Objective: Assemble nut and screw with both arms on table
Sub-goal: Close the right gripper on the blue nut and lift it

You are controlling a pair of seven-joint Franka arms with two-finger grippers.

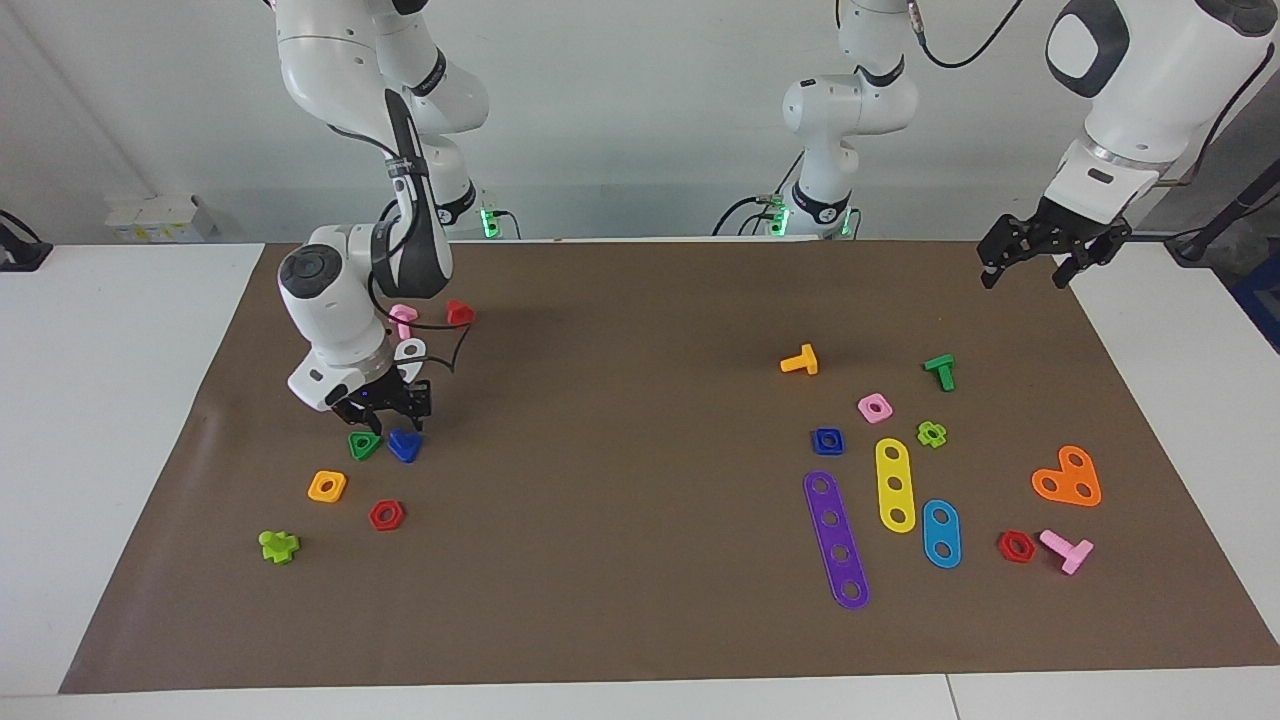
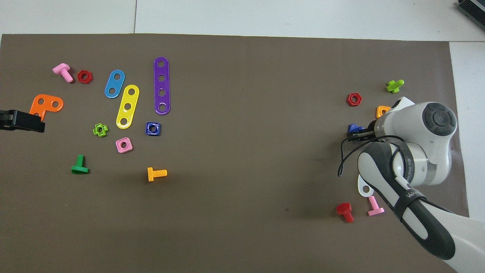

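Overhead view: right arm [image 2: 407, 172] bears illegible white lettering.

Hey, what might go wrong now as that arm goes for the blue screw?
The right gripper hangs low over the blue screw, and the green triangular nut lies right beside it, so a finger might knock or catch that nut instead. The screw lies on its side, so it may slip or twist when pinched.
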